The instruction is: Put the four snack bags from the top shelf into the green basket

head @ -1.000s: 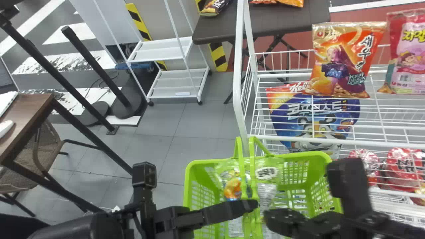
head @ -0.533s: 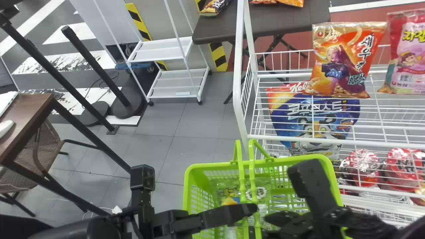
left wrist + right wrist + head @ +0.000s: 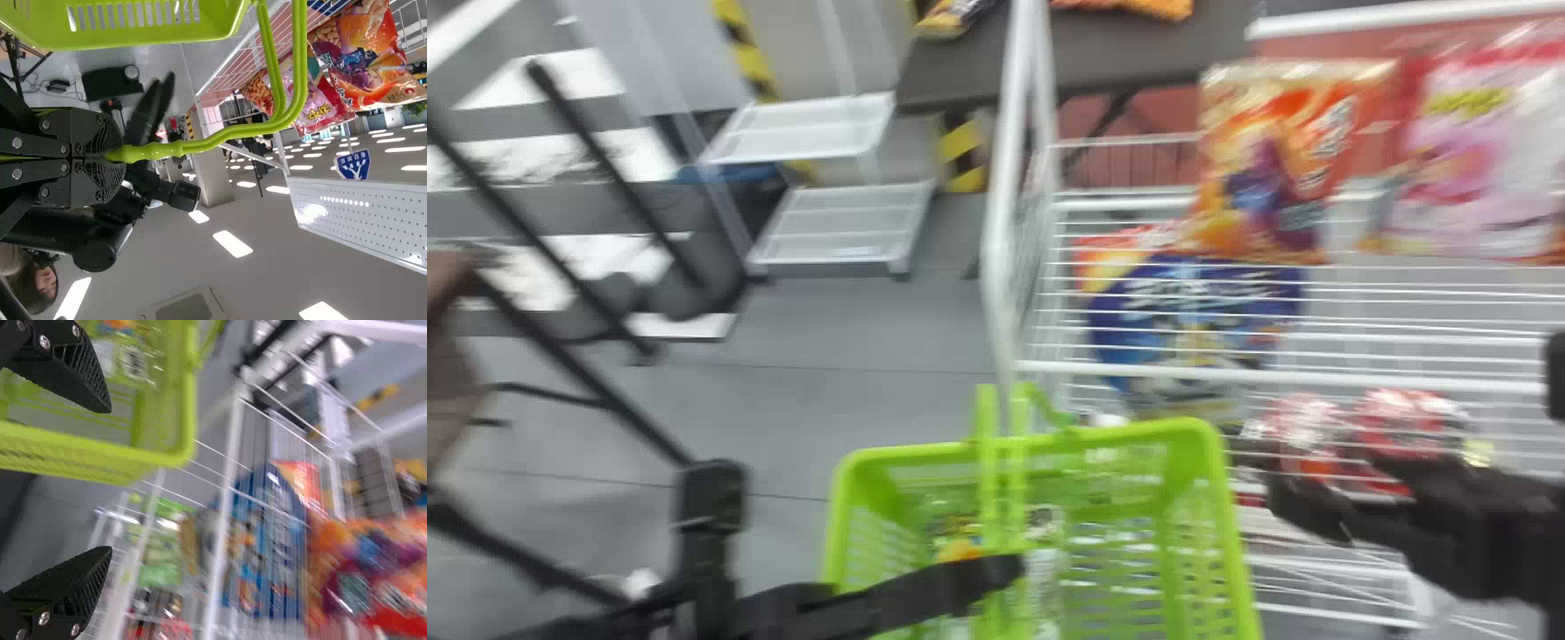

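- Snack bags sit up on the top shelf of the white wire rack. A pink bag is next to an orange one. The left wrist view shows another orange bag, with the pink bag between the two orange ones.
- Left claw is squeezed around the two green handles of the basket. Its own wrist view shows its black tips pressed on the handles.
- Green basket hangs from that claw, in front of the rack. Snack packs are inside it, but they are too blurry to count.
- Right claw is spread wide with nothing in its grip. It is to the right of the basket, in front of the lower part of the rack.
- Below the orange and pink bags, a big blue bag with a red and yellow corner shows through the wires. Red packs sit lower down, and a green pack is down there too.
- Behind the rack stands a dark table with orange snacks on it. Off to the left of the rack is a white stand with flat shelves.
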`<state>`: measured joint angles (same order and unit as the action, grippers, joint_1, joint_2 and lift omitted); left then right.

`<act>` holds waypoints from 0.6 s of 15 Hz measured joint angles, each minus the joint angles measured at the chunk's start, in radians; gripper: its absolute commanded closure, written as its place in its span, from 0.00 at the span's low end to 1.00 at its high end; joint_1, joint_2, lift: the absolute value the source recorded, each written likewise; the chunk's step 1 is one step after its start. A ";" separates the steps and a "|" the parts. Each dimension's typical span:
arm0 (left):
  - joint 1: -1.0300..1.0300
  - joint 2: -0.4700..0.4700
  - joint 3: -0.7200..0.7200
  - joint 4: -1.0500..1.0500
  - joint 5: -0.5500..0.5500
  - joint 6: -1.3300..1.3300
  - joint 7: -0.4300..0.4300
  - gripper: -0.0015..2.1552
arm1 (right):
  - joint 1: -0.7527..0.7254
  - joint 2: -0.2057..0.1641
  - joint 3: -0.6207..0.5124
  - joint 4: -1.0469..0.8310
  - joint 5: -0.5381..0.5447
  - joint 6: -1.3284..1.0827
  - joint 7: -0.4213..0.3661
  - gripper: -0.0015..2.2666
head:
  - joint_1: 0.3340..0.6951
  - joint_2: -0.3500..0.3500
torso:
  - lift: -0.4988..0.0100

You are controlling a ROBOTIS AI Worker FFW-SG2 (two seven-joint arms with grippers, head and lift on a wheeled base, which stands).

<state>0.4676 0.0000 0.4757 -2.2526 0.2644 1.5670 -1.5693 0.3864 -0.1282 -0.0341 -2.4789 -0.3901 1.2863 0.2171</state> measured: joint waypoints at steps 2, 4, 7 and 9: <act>0.008 0.000 0.000 -0.002 0.001 0.000 0.000 0.99 | -0.047 0.008 -0.056 0.053 -0.015 -0.132 -0.001 0.02 | 1.00 0.53 | 0.98; 0.018 0.000 0.000 -0.004 0.002 0.000 0.000 0.99 | -0.117 0.009 -0.062 0.135 -0.010 -0.232 -0.018 0.03 | 1.00 0.49 | 0.98; 0.022 0.000 -0.009 -0.006 0.003 0.000 0.000 0.99 | -0.238 0.013 -0.036 0.283 0.049 -0.371 -0.058 0.03 | 1.00 0.42 | 0.98; 0.014 0.001 -0.020 -0.006 0.002 0.000 0.000 0.99 | -0.307 0.015 -0.009 0.377 0.094 -0.429 -0.082 0.03 | 1.00 0.41 | 0.98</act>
<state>0.4821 0.0010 0.4554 -2.2583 0.2665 1.5671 -1.5693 0.0791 -0.1128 -0.0436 -2.1023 -0.2958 0.8568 0.1355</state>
